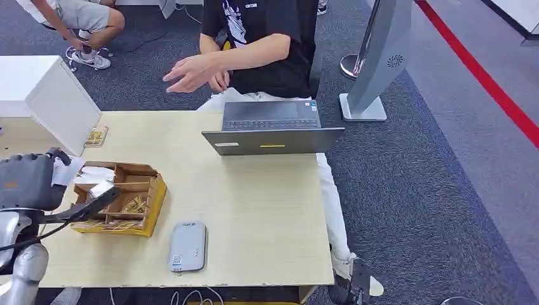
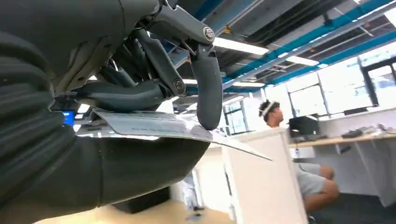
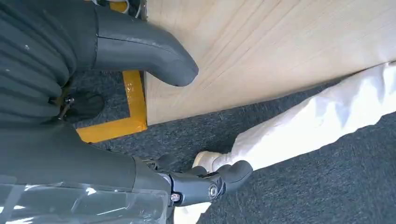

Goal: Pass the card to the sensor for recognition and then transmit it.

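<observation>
Wooden tabletop carries one card box, one sensor, one laptop. Your left robot hand pinches one card; right robot hand hangs empty, fingers apart, off the edge.

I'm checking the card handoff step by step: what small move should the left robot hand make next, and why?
Probably carry the card across and down toward the grey sensor. The left robot hand already pinches it above the yellow box, and the sensor lies flat on the table nearby.
</observation>
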Motion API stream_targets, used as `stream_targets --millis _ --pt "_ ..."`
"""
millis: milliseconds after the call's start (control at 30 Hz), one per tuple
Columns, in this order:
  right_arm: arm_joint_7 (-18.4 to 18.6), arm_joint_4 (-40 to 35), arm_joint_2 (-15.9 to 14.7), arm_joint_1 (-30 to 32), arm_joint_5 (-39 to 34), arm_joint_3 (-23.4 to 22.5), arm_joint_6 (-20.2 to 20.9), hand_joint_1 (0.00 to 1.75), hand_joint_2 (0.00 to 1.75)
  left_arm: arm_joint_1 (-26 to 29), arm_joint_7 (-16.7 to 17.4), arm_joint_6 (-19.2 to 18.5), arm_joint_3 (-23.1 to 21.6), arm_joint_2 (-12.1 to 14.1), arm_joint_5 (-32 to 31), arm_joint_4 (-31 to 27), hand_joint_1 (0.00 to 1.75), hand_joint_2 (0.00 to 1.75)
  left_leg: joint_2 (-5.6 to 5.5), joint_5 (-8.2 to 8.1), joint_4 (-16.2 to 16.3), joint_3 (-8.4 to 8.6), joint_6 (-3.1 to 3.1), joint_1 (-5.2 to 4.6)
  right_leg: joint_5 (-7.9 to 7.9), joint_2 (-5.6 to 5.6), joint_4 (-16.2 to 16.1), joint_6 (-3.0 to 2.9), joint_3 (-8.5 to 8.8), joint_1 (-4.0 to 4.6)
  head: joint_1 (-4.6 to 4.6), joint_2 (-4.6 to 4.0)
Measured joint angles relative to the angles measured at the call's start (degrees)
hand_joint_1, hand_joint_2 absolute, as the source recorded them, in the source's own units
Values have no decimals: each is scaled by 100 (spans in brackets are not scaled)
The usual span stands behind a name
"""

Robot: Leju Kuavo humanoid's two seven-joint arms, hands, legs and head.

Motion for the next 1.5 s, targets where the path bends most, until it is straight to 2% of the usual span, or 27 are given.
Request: stream_targets --millis 100,367,900,1133,1167,1200,1500 --pt "2 0 2 -1 7 4 15 0 175 -174 70 -75 149 118 13 215 175 175 2 1 0 0 -2 0 0 4 2 -1 -2 0 2 0" --pt "20 2 4 -2 9 22 17 0 175 -281 125 -35 309 149 46 658 175 175 6 2 0 1 -3 1 1 9 3 -1 -4 0 2 0" --pt "55 2 4 -5 31 55 35 0 175 -499 138 -7 311 99 -31 927 175 175 20 3 0 3 -6 2 6 21 5 -8 -9 1 2 0" --pt "70 2 4 -8 33 89 41 0 175 -688 188 11 304 -13 -116 1058 175 175 37 4 0 4 -7 2 10 39 7 -14 -16 2 2 0" --pt "70 2 4 -7 33 94 44 0 175 -706 188 13 304 -35 -125 1069 98 175 38 4 0 3 -7 2 10 40 7 -14 -17 2 2 0" --pt "70 2 4 -7 33 101 46 0 175 -715 188 22 302 -57 -127 1078 0 175 41 4 0 4 -7 2 10 42 7 -14 -18 2 4 0" --pt "68 2 7 -5 17 111 59 0 175 -638 192 275 298 -151 -52 1084 0 175 45 5 -4 5 -10 2 11 46 10 -16 -19 2 0 0"
